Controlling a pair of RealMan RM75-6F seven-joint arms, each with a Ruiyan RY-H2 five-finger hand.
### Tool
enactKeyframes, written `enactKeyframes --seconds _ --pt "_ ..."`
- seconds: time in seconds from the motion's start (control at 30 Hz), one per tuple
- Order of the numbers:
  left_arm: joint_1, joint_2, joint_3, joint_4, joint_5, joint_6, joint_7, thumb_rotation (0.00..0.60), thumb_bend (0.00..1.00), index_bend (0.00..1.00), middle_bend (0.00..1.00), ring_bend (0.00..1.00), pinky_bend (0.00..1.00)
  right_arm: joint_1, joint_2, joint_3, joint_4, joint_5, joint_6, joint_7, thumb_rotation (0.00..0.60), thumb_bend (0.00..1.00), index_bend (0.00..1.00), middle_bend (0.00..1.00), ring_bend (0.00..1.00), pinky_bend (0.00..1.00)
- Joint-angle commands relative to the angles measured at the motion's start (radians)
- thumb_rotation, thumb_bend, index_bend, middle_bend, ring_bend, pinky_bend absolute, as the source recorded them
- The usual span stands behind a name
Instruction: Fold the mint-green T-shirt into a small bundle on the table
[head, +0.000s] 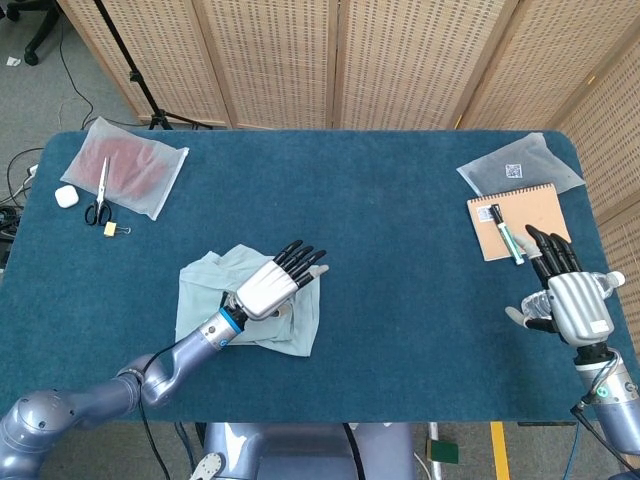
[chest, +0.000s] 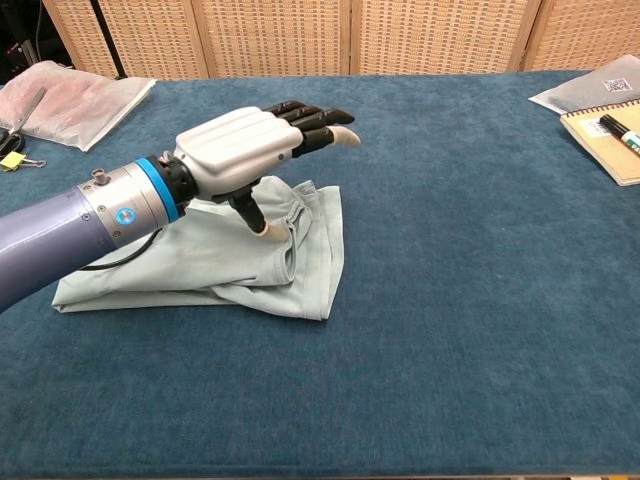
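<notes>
The mint-green T-shirt (head: 205, 295) (chest: 190, 255) lies partly folded on the blue table, left of centre. My left hand (head: 278, 282) (chest: 255, 148) hovers flat over the shirt's right part, fingers stretched out toward the right. Its thumb points down and touches the cloth near the collar. It holds nothing. My right hand (head: 562, 298) stays at the table's right edge, fingers spread, empty. The chest view does not show the right hand.
A notebook (head: 517, 220) (chest: 606, 130) with a marker (head: 505, 232) on it and a clear bag (head: 520, 165) lie at the back right. A plastic pouch (head: 128, 165) (chest: 70, 98) with scissors (head: 100, 192), a binder clip and a white case sit at the back left.
</notes>
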Motion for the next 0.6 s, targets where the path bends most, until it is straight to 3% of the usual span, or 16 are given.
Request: enactKeyframes --seconds 0.03,0.6 --pt "-0.007 -0.008 0.0 0.008 0.001 -0.006 0.002 0.6 0.0 0.0 0.0 0.0 0.0 0.0 0.0 0.0 0.0 0.0 0.0 0.001 0.6 0.0 0.0 0.0 0.0 0.04" --pt "-0.023 -0.033 -0.005 0.039 -0.013 -0.019 0.02 0.6 0.0 0.0 0.0 0.0 0.0 -0.002 0.004 0.001 -0.001 0.0 0.002 0.008 0.6 0.0 0.0 0.0 0.0 0.04"
